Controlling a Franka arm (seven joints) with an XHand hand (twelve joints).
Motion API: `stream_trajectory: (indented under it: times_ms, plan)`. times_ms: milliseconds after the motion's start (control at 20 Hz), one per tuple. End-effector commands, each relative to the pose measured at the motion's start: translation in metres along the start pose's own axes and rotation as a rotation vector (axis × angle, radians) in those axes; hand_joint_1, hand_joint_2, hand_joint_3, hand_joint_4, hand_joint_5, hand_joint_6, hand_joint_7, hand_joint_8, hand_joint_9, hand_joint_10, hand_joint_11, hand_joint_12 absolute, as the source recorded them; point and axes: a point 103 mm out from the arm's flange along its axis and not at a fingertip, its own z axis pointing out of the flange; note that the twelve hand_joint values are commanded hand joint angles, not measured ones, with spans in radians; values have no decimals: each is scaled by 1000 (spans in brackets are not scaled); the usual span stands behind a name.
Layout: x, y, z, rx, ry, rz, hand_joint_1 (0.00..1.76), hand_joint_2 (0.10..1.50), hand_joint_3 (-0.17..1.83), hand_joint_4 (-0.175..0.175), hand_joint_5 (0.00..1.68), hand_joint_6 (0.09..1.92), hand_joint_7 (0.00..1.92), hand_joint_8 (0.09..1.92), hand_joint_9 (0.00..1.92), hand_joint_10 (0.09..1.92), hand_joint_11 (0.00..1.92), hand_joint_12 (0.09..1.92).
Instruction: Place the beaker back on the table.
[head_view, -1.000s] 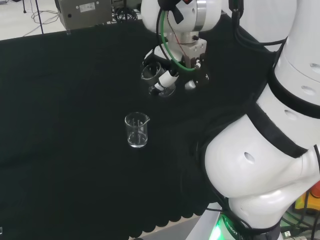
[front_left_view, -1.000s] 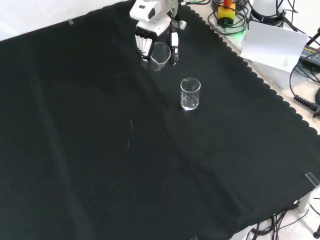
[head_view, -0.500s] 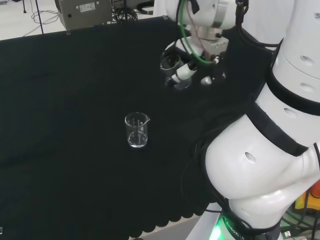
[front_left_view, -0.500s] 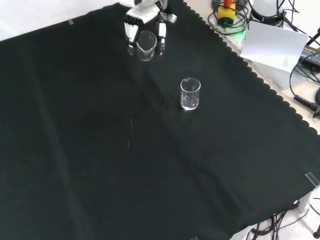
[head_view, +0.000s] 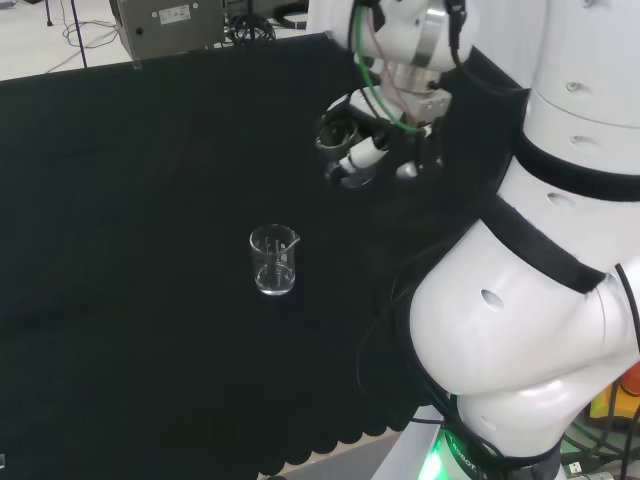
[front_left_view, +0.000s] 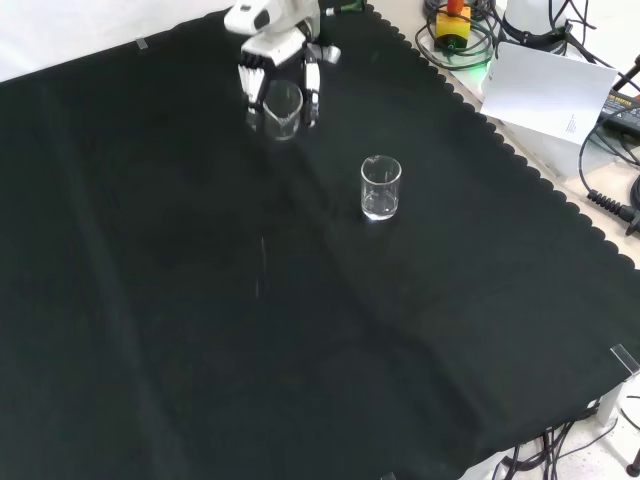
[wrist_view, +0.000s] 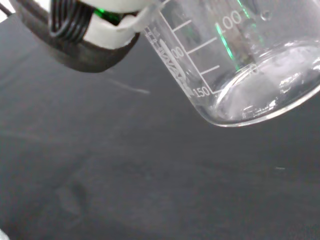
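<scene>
At the upper centre of the front view, the hand (front_left_view: 270, 30) has its fingers (front_left_view: 312, 92) curled round the clear beaker (front_left_view: 283, 108), above the black surface (front_left_view: 200, 300). A second beaker (front_left_view: 380, 187) stands apart.

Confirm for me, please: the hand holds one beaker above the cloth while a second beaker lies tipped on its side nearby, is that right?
Not quite. The second beaker stands upright on the cloth, mouth up, as the front view shows. The rest holds: the hand holds one beaker above the cloth.
</scene>
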Motion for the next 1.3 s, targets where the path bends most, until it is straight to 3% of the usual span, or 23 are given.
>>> stream_trajectory:
  times_ms: [50, 700, 1300]
  plan:
    - [4, 34, 33, -30, 81, -55, 1308, 1058, -175, -175, 1300, 465, 1348, 448, 1719, 87, 1402, 582]
    - [-8, 49, 51, -66, 186, -40, 1307, 1058, -175, -175, 1297, 469, 1346, 451, 1712, 87, 1393, 583]
    - [-19, 62, 69, -69, 220, -31, 1307, 1059, -175, -175, 1295, 473, 1344, 454, 1707, 87, 1388, 586]
